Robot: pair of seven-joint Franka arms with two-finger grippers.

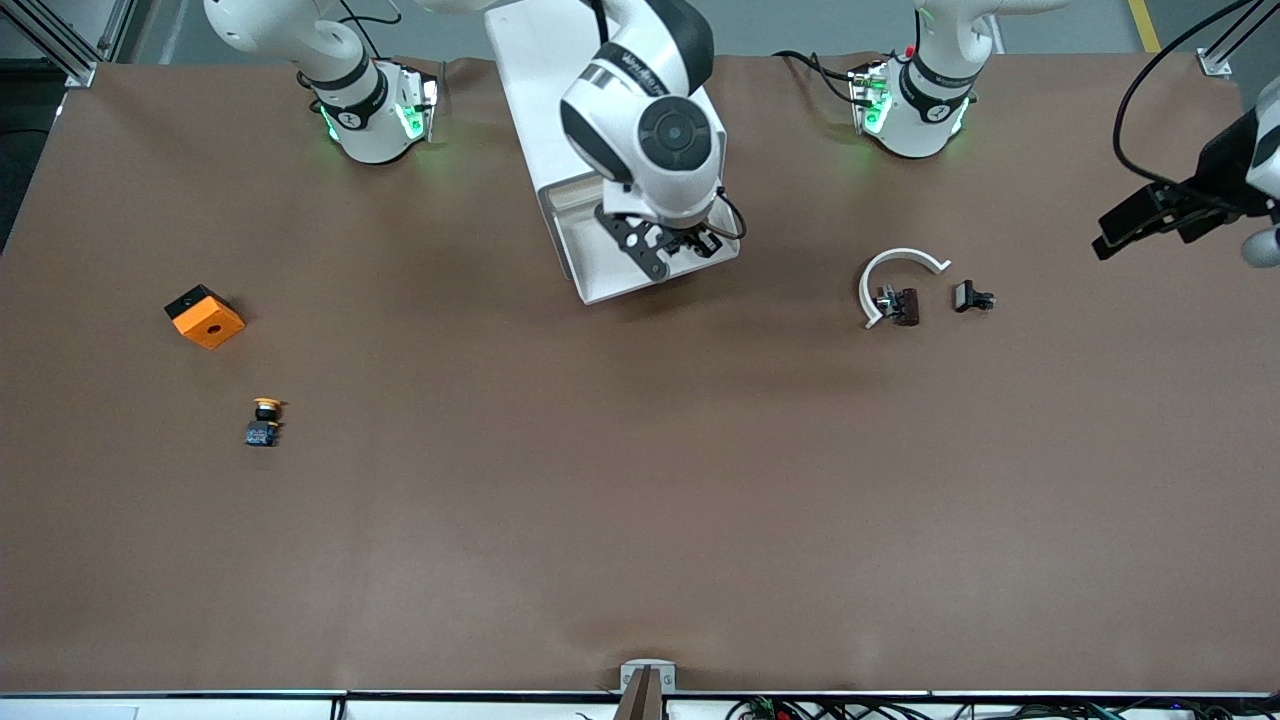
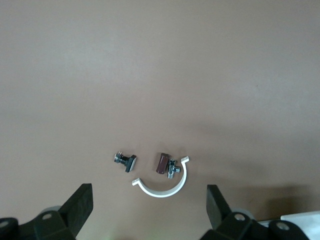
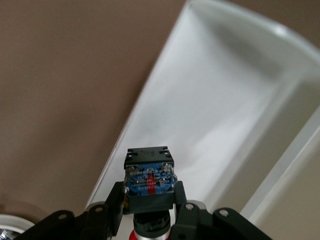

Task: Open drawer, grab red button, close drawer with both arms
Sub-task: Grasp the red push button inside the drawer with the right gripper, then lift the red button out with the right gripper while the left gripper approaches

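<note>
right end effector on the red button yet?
Touching. The right wrist view shows the right end effector shut on the button, fingers pressed against its base, over the open drawer.

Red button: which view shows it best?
The right wrist view: the button fills the foreground, its black-and-blue base clear and its red cap peeking out below, clamped in the right gripper over the open drawer. In the front view the arm hides it. The left wrist view does not show it.
</note>
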